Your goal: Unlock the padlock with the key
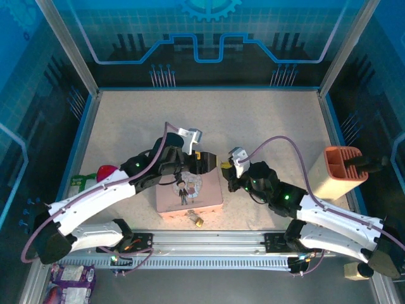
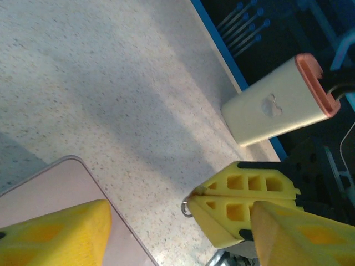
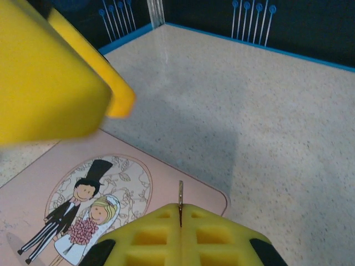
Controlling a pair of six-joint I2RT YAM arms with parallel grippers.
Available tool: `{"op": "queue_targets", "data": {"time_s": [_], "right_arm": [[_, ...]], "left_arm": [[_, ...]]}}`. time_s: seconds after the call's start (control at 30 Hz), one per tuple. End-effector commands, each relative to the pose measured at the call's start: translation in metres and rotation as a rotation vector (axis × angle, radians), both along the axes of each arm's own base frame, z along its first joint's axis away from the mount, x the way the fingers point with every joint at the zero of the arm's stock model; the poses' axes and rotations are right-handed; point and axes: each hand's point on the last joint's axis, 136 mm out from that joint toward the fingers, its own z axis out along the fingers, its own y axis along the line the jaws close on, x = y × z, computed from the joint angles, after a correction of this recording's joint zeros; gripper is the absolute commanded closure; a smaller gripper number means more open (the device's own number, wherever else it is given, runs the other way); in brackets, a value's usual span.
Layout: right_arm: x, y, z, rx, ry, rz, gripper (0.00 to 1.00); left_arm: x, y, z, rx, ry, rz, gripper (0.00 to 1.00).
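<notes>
The padlock, a tiny brass block with a thin silver shackle, is lying on the speckled, sandy table just beside the near edge of the tin. The tin is a flat pink rectangle with rounded corners and a cartoon couple on its lid. The key is standing up as a thin dark metal sliver at the tin's far right corner. It is pinched by the right gripper, whose ribbed yellow fingers are pressing flat together on it. The left wrist view is catching that same right gripper from the side, with a small silver ring poking out at its tip. Well beyond the tin, at the table's edge, it is also showing a smooth beige holder with an orange rim. In that view the left gripper is spreading its blocky yellow fingers wide, one over the tin's corner and one past the right gripper. The overhead view is giving the poses. The left arm is reaching diagonally across the tin's left side, with the left gripper at the far edge. The right arm is stretching low from the tin's right, and the right gripper is facing it tip to tip.
</notes>
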Motion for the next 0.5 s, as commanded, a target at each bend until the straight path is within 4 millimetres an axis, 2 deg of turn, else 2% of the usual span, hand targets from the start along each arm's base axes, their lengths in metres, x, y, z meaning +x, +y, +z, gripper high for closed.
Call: {"op": "queue_targets", "data": {"time_s": [0.0,0.33,0.47], "right_arm": [[-0.0018,0.0123,0.0126,0.04,-0.085,0.052,1.0],[-0.0037,0.0172,0.0103,0.051,-0.115,0.074,1.0],[-0.004,0.0213,0.0174,0.078,-0.138,0.076,1.0]], "left_arm": [[-0.0062,-0.0188,0.0206,-0.048,-0.031,-0.095,0.38],[-0.0043,-0.0218,0.0115,-0.031,-0.008,-0.091,0.48],[-0.0028,-0.0217,0.0113,-0.036,-0.004,-0.08,0.53]]}}
